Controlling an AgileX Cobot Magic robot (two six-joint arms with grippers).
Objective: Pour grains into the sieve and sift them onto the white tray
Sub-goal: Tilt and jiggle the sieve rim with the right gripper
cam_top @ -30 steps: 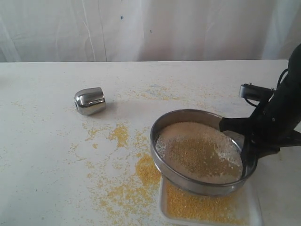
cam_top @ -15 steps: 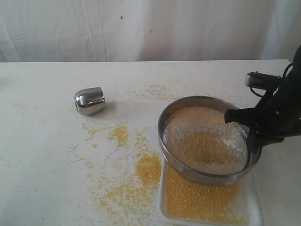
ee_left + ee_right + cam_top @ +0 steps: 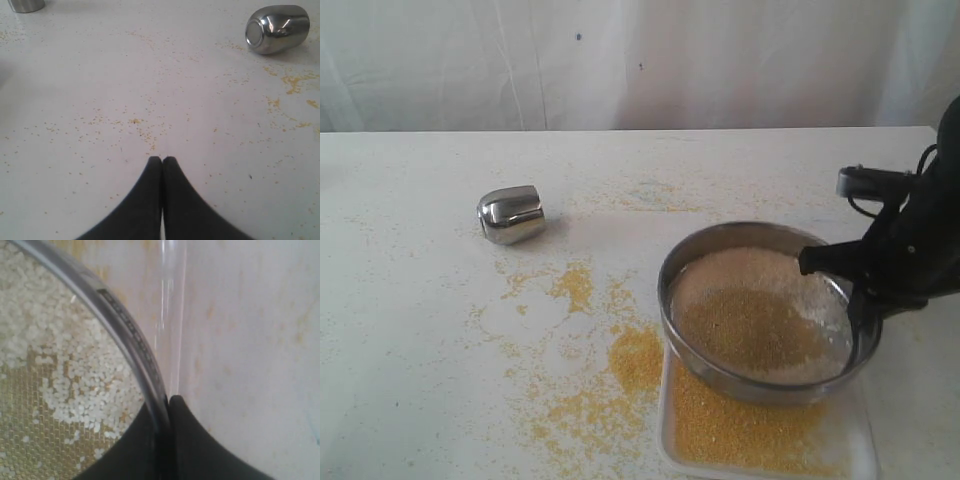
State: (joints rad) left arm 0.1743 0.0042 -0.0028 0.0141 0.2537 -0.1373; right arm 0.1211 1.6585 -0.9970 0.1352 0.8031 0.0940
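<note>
The round steel sieve (image 3: 760,385) hangs just above the white tray (image 3: 861,438), held level. My right gripper (image 3: 853,300) is shut on the sieve rim (image 3: 131,335) at its right side, one finger inside, one outside. Pale coarse grains (image 3: 760,272) ring the mesh (image 3: 30,425), with yellow showing through the middle. Fine yellow grains (image 3: 730,425) cover the tray under it. My left gripper (image 3: 162,159) is shut and empty, low over the bare table; it does not show in the exterior view.
A small shiny steel cup (image 3: 510,214) lies on its side on the table at the left, also visible from the left wrist as the cup (image 3: 277,28). Spilled yellow grains (image 3: 632,358) are scattered left of the tray. Another steel vessel (image 3: 26,5) sits at the left wrist view's edge.
The sieve shifted right and back, then came slightly forward again, shaken by my right gripper. More yellow grains lie on the tray. The cup stayed put.
</note>
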